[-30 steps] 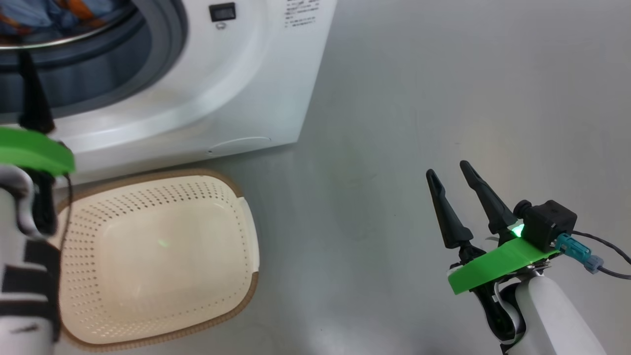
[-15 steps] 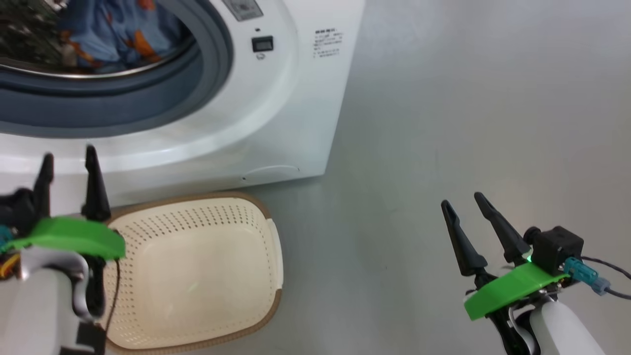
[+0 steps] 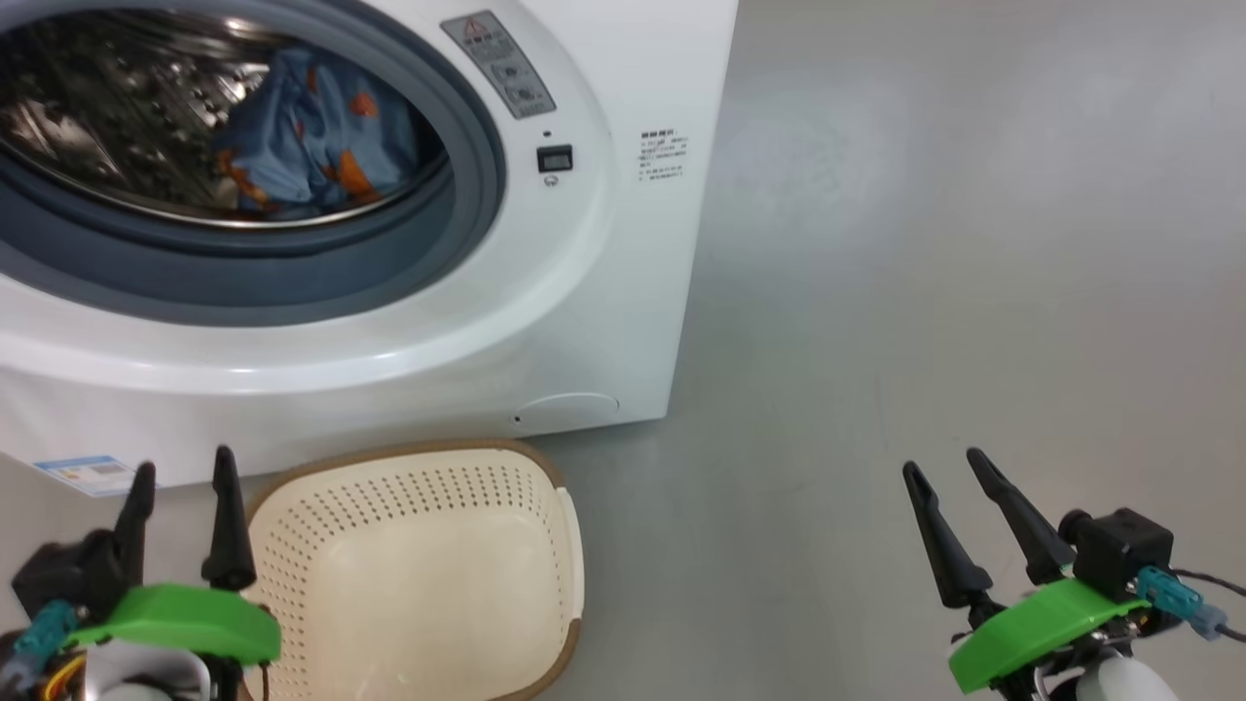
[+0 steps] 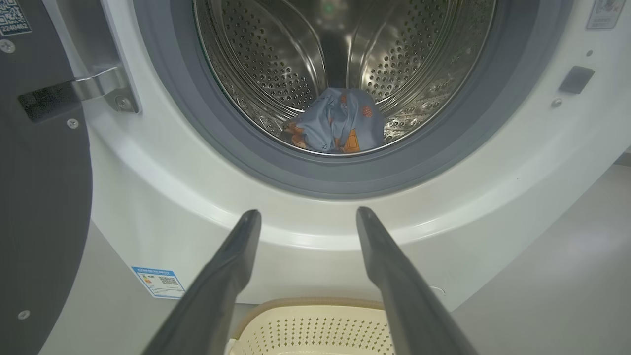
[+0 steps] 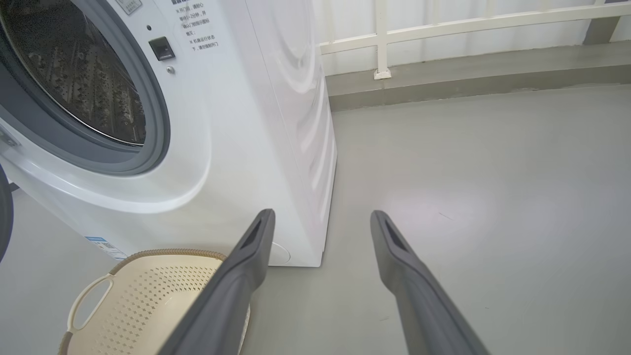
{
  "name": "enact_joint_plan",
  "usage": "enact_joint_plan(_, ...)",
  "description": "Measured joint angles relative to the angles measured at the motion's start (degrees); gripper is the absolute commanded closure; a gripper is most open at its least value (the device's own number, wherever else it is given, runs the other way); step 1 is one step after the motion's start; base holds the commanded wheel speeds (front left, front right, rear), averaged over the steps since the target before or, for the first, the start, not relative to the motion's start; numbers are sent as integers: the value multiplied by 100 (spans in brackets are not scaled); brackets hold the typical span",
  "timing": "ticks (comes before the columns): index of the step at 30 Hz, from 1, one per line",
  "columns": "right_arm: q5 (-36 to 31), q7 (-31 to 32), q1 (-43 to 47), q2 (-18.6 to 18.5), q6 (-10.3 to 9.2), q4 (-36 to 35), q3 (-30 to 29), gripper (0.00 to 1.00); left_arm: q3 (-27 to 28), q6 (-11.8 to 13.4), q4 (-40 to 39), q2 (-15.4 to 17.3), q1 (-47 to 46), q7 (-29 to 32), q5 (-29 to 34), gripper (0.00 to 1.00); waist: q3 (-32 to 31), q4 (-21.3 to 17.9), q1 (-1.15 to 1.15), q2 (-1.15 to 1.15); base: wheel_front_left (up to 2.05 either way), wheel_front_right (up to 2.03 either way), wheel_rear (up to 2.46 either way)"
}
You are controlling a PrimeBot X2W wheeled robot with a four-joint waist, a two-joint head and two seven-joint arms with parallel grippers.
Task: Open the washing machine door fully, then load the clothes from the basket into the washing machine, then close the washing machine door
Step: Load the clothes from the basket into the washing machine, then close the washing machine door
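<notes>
in the head view the washer (image 3: 604,321) takes the upper left of the frame, with its round mouth uncovered. the clothes (image 3: 311,146), a blue bundle with orange prints, lie inside the steel drum (image 3: 107,117), toward the right of the opening and behind the grey gasket (image 3: 292,282). the basket (image 3: 321,516) sits on the grey floor (image 3: 925,243) at the bottom, left of centre, just in front of the washer's base, with its bare cream bottom showing. the left gripper (image 3: 185,460) is at the lower left, just left of the basket. its two fingers are spread and point up at the washer's lower front, holding nothing, and a blue label (image 3: 83,472) is just above it. the right gripper (image 3: 942,461) is at the lower right, well apart from the washer and basket. its fingers are also spread over bare floor with nothing in them. in the left wrist view the left gripper (image 4: 306,211) rises from the bottom edge with its jaws wide apart below the gasket. the clothes (image 4: 337,123) are at the centre of the frame on the drum's low side. the door (image 4: 44,197) is the dark slab down the left edge, swung wide and joined to the washer by a metal hinge (image 4: 98,84). the basket (image 4: 315,305) rim shows at the bottom between the fingers. in the right wrist view the right gripper (image 5: 323,212) is wide open above the floor. the washer (image 5: 246,123) fills the left, the basket (image 5: 148,256) with its handle (image 5: 86,301) is at the lower left, and a white rail (image 5: 443,27) runs along the top.
</notes>
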Motion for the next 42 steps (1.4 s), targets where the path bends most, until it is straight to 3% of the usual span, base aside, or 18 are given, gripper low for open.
enact_joint_plan(26, 62, 0, 727, -66, 0, -14, -157, 0, -207, 0, -598, 11, 1293, 1, -105, 0, -745, 89, 0, 0, 0, 0, 0)
enact_joint_plan(42, 66, 0, 804, -66, 0, -18, -169, 0, -198, 0, -695, -2, 1393, 3, -138, 0, -815, 59, 0, 0, -2, 2, 0)
